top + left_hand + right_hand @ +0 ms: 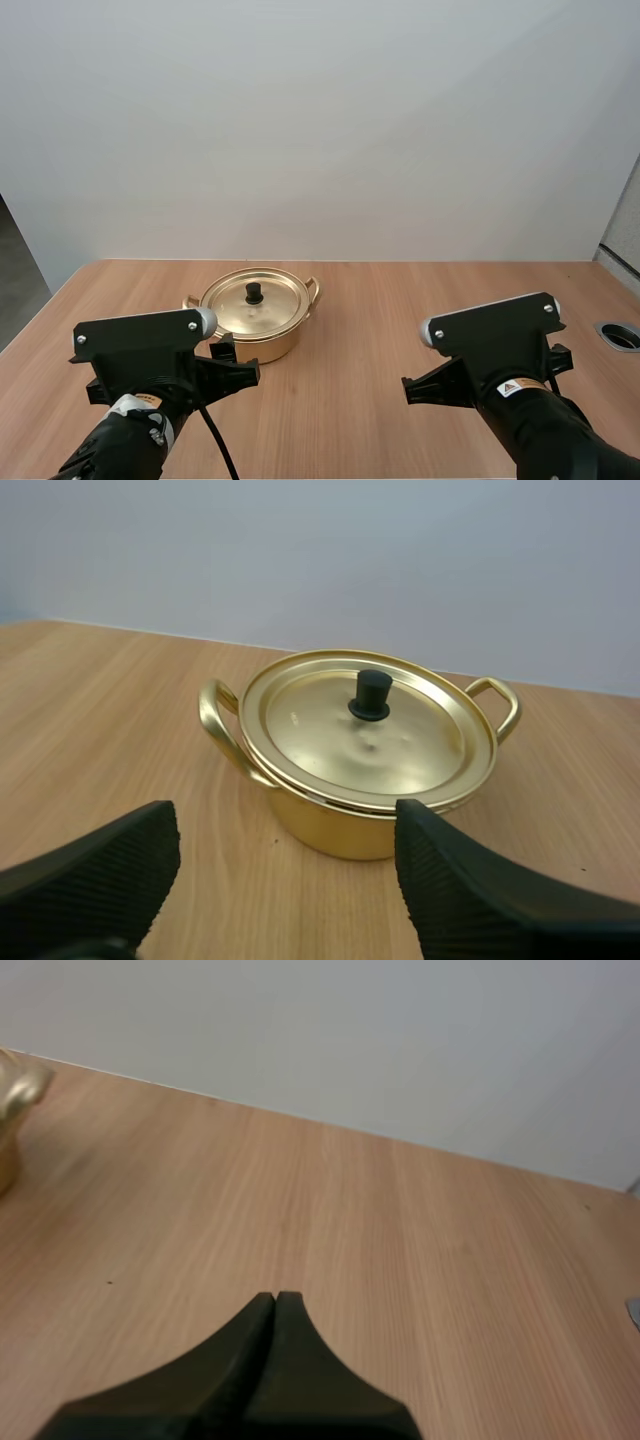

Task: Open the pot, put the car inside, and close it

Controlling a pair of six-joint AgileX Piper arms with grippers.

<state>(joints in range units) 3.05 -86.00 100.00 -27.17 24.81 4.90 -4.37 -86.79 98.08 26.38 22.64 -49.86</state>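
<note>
Ahead, lidded pot, beyond left hand (fingers apart)

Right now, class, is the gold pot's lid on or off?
On: the lid sits flat on the gold pot, covering its rim all round, black knob upright in the middle.

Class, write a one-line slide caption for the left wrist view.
Open left gripper faces a lidded gold pot on the wooden table.
</note>
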